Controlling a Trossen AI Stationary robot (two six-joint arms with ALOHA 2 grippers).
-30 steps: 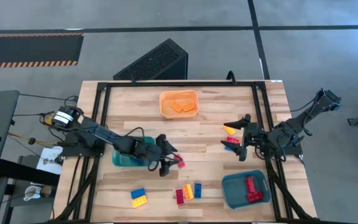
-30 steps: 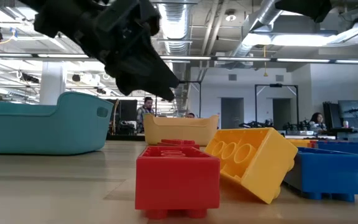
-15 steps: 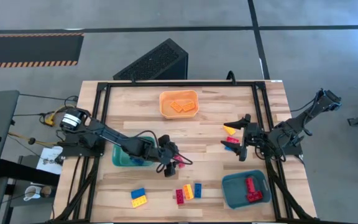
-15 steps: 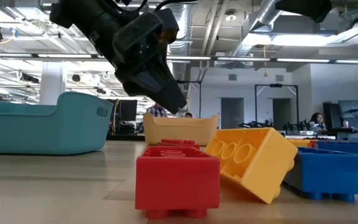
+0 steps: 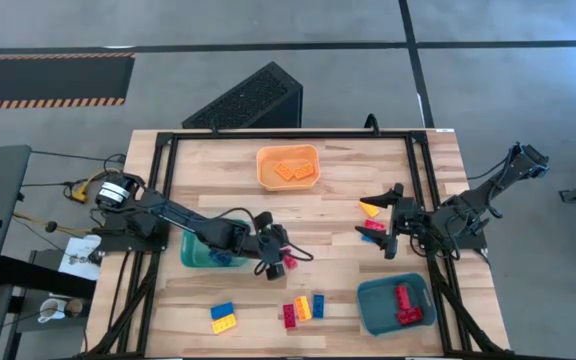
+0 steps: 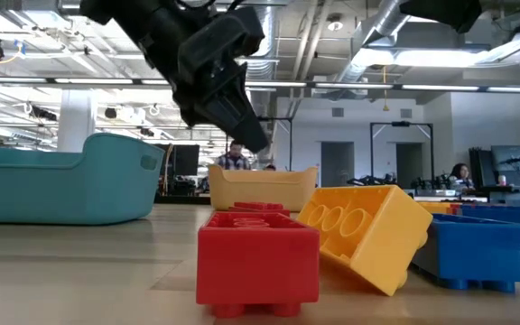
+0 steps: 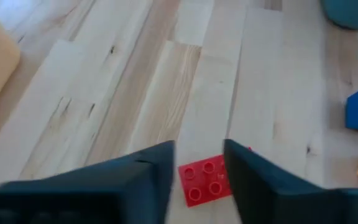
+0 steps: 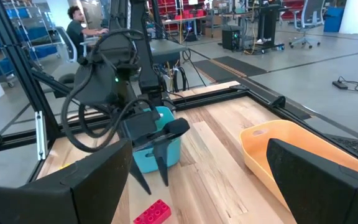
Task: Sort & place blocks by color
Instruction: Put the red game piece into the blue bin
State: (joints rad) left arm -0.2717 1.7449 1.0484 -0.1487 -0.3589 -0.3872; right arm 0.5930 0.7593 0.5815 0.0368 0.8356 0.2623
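A small red block [image 7: 205,180] lies flat on the wood table, studs up; the high view shows the same red block [image 5: 290,263] beside the left teal bin [image 5: 200,256]. My left gripper [image 7: 199,155] hangs above it, pointing slantwise down, its fingers a narrow gap apart, with the block seen between them. From the right wrist view, the left gripper [image 8: 154,183] has its tips clear of the block [image 8: 153,213]. My right gripper [image 5: 388,222] waits wide open, held high at the right over a yellow block [image 5: 370,209] and a red and blue pair [image 5: 371,230].
An orange bin [image 5: 288,167] with orange-looking pieces stands at the far middle. A teal bin [image 5: 396,305] at the near right holds red blocks. Loose blocks lie near the front edge: a blue and yellow pair [image 5: 223,318], and a red, yellow and blue group [image 5: 303,308].
My left gripper has gone a short way toward the table's right edge, closer over the red block, and has tipped as it went. The red block has stayed where it was. The right arm has kept still.
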